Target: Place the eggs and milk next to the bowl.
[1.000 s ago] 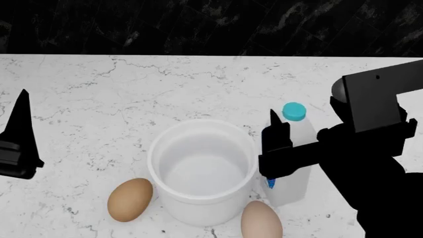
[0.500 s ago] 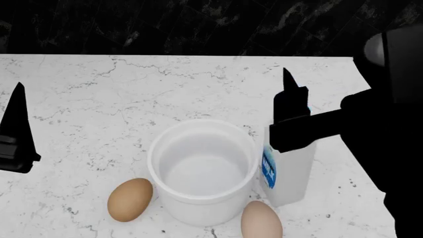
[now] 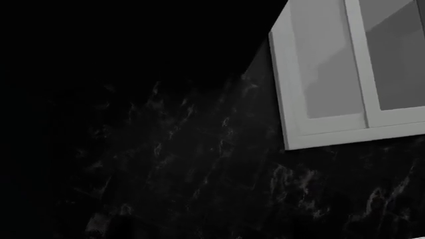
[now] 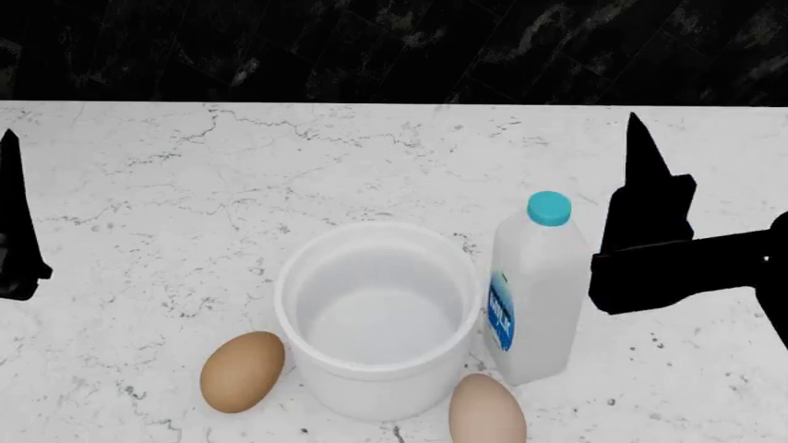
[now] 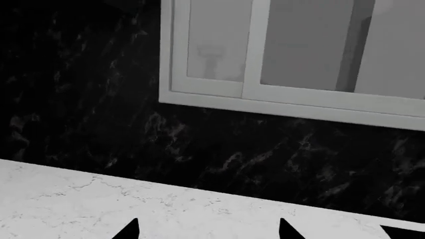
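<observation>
Hugging bowl point(image 4: 376, 318), milk point(image 4: 533, 295), eggs point(image 4: 243, 371) near edge

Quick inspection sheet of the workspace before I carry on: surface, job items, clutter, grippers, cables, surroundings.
Surface: white marble counter, dry, unmarked.
Job's things: bowl upright, empty; milk upright, capped, close beside the bowl; tan egg and paler egg lie by the bowl's near side.
Clutter: nothing seen.
Grippers: right gripper open, holding nothing, raised beside the milk; left gripper at the view's edge, state unclear.
Cables: nothing seen.
Surroundings: dark marble wall; white-framed window.
</observation>
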Tool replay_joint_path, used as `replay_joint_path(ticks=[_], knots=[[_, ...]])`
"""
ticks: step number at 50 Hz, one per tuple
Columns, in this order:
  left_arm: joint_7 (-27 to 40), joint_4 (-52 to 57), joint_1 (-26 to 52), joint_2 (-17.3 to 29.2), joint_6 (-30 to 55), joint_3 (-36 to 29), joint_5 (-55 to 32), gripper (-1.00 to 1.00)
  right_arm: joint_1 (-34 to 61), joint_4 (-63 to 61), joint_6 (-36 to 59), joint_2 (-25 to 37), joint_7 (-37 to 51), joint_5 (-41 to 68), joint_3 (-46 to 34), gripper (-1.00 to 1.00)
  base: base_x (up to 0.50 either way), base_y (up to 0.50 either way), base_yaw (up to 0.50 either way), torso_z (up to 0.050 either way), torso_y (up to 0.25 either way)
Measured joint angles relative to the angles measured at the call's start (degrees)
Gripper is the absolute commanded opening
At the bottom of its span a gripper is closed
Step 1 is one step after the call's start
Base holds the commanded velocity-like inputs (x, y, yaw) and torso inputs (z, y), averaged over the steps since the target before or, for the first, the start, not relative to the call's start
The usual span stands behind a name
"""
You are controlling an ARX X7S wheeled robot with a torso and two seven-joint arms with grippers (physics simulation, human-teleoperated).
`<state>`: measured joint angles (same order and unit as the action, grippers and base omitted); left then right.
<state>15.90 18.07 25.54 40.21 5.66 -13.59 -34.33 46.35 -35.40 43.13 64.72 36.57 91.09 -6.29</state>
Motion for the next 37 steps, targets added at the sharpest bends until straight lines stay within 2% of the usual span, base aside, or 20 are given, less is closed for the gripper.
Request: replay_joint_path(ticks=[7, 16, 37], knots=[[0.8, 1.7, -1.2, 1.8, 0.7, 1.1, -0.3, 1.00, -8.8, -3.4, -1.5, 4.4, 2.1, 3.6, 10.3, 1.00, 0.00, 0.00, 0.00, 0.000, 0.000], [2.4, 3.5, -3.2, 3.9, 1.3, 3.1, -0.6, 1.00, -17.3, -5.8, 0.3, 7.0, 4.2, 7.6, 23.8, 1.00, 0.00, 0.00, 0.00, 0.000, 0.000], [7.3, 6.0, -5.4, 6.2, 3.7, 5.5, 1.0, 1.00, -22.8, -6.4, 7.6, 10.3, 10.4, 16.6, 42.7, 1.00, 0.00, 0.00, 0.00, 0.000, 0.000]])
